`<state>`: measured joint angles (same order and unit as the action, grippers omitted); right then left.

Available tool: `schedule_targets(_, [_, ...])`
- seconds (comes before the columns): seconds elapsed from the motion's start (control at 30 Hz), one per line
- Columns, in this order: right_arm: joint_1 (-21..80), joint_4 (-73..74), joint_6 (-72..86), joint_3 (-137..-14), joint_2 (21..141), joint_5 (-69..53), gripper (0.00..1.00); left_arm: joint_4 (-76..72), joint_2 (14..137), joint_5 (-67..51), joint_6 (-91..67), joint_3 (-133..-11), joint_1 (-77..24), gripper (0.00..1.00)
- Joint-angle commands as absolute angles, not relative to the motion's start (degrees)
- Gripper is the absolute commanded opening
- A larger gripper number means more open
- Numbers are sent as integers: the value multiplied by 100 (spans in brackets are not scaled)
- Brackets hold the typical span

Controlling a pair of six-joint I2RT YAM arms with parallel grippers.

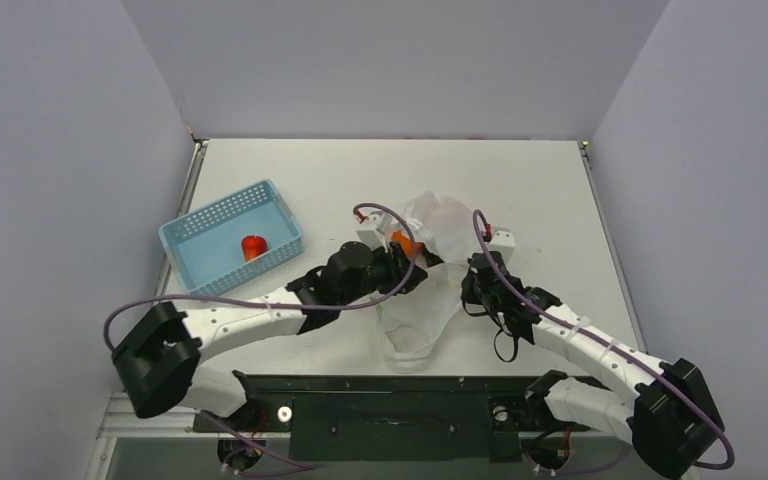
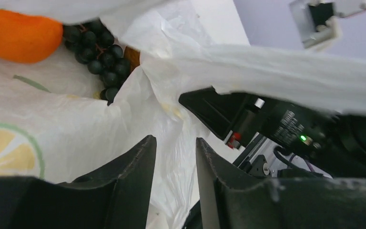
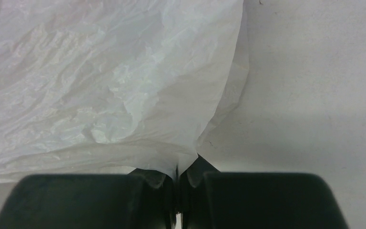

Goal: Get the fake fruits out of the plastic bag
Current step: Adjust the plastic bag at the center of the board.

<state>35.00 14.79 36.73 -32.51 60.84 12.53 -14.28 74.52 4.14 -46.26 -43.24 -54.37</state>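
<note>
White crinkled plastic bag (image 1: 440, 225) lying lengthwise near-to-far, right jaws pinching its edge, left jaws apart

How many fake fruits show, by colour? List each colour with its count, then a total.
Red: 1, the red fruit in the basket.
Orange: 1, the orange in the bag.
Dark purple: 1, the grape bunch.
Brownish: 1, a piece, mostly hidden.
Total: 4 visible.
</note>
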Motion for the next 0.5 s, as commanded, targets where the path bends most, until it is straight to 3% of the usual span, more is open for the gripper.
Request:
schedule_targets(0.0, [3513,1298,3912,-3075,5773,1218,0,-2309,8621,34,-4660,-5172,-5304,30])
schedule_targets(0.13, [3493,1359,3881,-3042,5603,1167,0,-2386,9466,-245,-4680,-5714,-5081,24])
schedule_targets(0.47, [3409,1391,3858,-3092,5550,1240,0,-2260,10583,-429,-4809,-6178,-4901,22])
